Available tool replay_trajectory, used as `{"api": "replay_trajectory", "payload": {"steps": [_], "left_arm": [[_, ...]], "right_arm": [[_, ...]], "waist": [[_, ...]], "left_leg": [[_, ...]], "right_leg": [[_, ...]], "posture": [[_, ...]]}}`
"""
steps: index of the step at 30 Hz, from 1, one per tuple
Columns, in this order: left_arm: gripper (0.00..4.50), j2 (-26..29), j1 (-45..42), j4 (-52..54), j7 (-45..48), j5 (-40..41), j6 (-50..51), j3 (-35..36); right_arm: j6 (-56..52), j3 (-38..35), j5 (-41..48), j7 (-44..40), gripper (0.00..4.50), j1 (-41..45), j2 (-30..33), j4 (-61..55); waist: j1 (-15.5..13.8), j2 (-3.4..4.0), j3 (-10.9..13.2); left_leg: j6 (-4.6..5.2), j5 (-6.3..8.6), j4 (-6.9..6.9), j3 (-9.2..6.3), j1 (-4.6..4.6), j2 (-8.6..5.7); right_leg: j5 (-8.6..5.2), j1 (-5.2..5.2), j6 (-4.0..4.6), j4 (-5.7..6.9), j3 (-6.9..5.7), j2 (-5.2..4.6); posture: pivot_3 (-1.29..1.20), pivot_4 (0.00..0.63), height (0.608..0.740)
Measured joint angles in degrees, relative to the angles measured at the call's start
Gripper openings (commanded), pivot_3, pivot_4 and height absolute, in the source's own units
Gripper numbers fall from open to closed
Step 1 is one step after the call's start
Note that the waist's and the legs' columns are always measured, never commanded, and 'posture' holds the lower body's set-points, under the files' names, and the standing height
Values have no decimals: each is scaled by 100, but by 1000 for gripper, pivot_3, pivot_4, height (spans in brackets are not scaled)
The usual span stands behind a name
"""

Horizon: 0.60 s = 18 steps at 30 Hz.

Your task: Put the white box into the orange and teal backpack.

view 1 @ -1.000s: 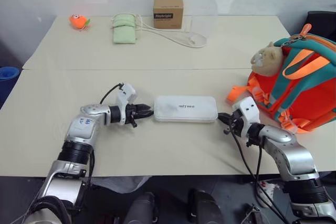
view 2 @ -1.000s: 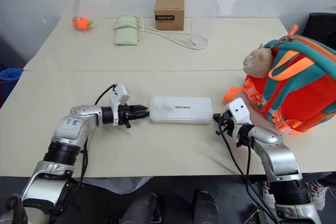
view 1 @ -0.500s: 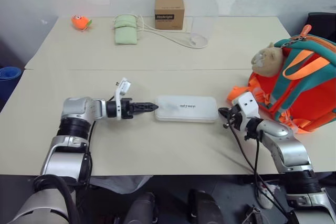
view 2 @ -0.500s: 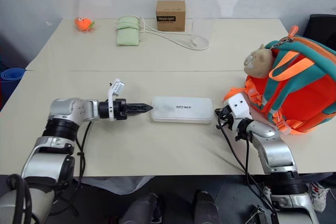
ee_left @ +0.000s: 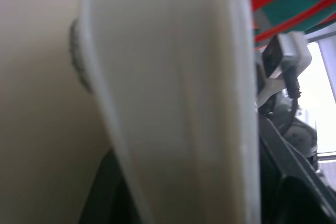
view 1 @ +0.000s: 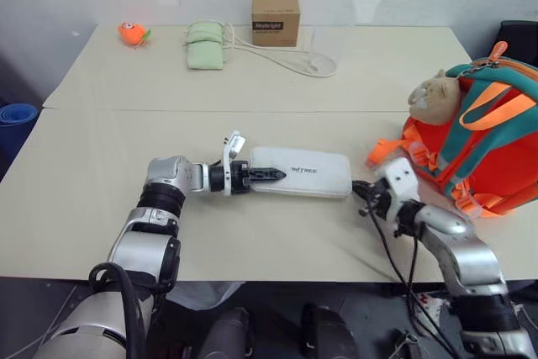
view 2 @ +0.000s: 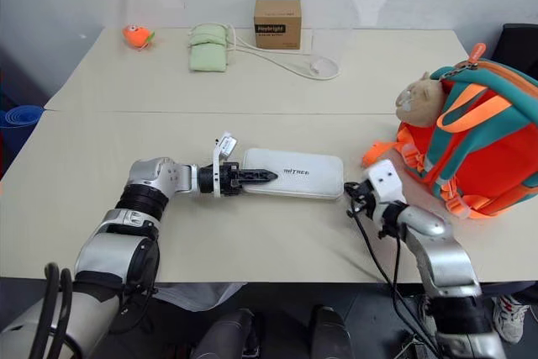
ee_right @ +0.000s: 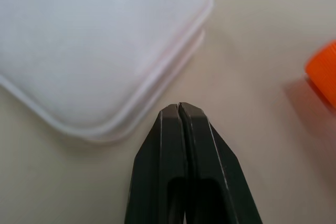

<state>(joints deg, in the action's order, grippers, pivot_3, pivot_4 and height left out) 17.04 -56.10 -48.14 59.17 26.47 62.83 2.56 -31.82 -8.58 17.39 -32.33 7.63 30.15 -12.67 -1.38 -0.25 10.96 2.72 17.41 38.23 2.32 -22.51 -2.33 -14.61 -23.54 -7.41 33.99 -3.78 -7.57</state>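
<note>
The white box (view 1: 311, 172) lies flat in the middle of the table. My left gripper (view 1: 273, 175) reaches in from the left and is partly open around the box's left end, with one finger on top of the lid. In the left wrist view the box's edge (ee_left: 173, 93) runs between the two dark fingers. My right gripper (view 1: 363, 193) is shut and empty, its tip (ee_right: 179, 106) just off the box's right corner (ee_right: 89, 40). The orange and teal backpack (view 1: 487, 149) stands at the right edge, a tan plush toy (view 1: 433, 94) on its front.
Along the far side of the table (view 1: 101, 208) are a brown cardboard box (view 1: 275, 20), a green pouch (view 1: 204, 45), a looped white cable (view 1: 294, 60) and a small orange toy (view 1: 130, 33). An orange strap end (ee_right: 323, 69) lies beside my right gripper.
My left gripper rolled, moved right and opened wider around the box's left end. The right gripper stayed by the box's right end and stays shut. The camera shifted a little.
</note>
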Motion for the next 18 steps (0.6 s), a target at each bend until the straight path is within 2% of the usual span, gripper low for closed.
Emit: {"api": "replay_trajectory", "payload": {"steps": [4, 6, 11, 15, 18], "left_arm": [[1359, 311, 106, 399, 25, 145, 385, 100], [1354, 567, 285, 765, -29, 237, 644, 252], [1354, 744, 863, 1857, -226, 673, 1291, 695], [1354, 885, 1218, 2992, -352, 1250, 1790, 1210], [1354, 1025, 1247, 3964, -438, 1804, 1997, 1652]], "right_arm": [[-746, -1479, 980, 99, 2217, -1223, 18, -1482], [-1090, -2348, 1476, 148, 3014, -1779, 49, -2019], [-1744, -3639, 2483, 495, 4460, -1947, 163, -2304], [-1990, -3568, 2860, 753, 4500, -1175, 406, -1915], [-1804, -2897, 2624, 1130, 4500, 165, 415, -975]], "waist": [[12, 0, 0], [46, 0, 0], [60, 0, 1], [99, -1, 1], [155, 0, 1]], "left_leg": [[-10, 5, -9, 0, 5, 13], [-43, 22, -12, 2, 14, 22], [-46, 24, -10, 3, 15, 24], [-50, 26, -11, 2, 15, 29], [-52, 23, -12, 3, 14, 29]], "right_leg": [[1, 0, -2, -3, 3, 3], [1, 1, -1, 0, 8, 6], [5, 1, 5, 0, 22, -11], [7, -1, 10, -6, 67, -16], [5, -9, 15, -3, 75, -8]], "posture": [[0, 150, 740], [0, 150, 740], [0, 150, 740], [0, 150, 740], [0, 150, 740]]}}
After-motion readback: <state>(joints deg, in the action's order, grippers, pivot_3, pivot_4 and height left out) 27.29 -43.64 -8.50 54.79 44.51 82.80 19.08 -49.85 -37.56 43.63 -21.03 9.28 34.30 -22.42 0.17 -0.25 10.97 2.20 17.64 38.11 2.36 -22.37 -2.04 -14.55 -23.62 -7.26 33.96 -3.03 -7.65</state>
